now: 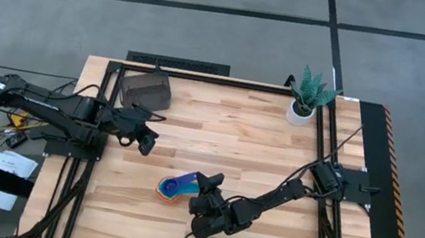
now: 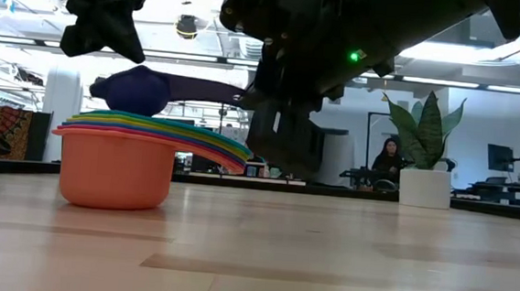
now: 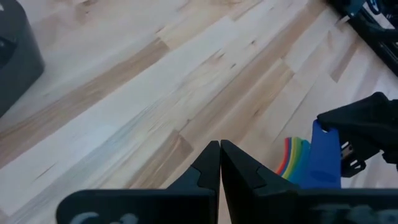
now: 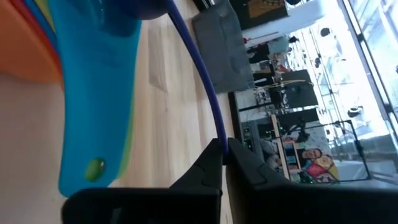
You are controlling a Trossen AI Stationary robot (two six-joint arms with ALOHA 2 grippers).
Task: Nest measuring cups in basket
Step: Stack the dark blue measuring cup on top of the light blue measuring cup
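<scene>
The right claw (image 1: 208, 182) pinches the dark blue measuring cup (image 2: 135, 88) by its handle, just above the nested cup stack (image 2: 117, 158) on the surface (image 1: 275, 160). Farther off, the left claw (image 1: 146, 143) hovers, fingers together, near the basket (image 1: 145, 89).

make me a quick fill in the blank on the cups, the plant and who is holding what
1. The right end effector pinches the handle of the ____ blue cup.
2. That cup sits above the stack of cups, whose largest, bottom cup is ____.
3. The basket holds ____ cups.
4. The potted plant stands at the table's far ____ corner.

Missing: dark; orange; no; right
</scene>
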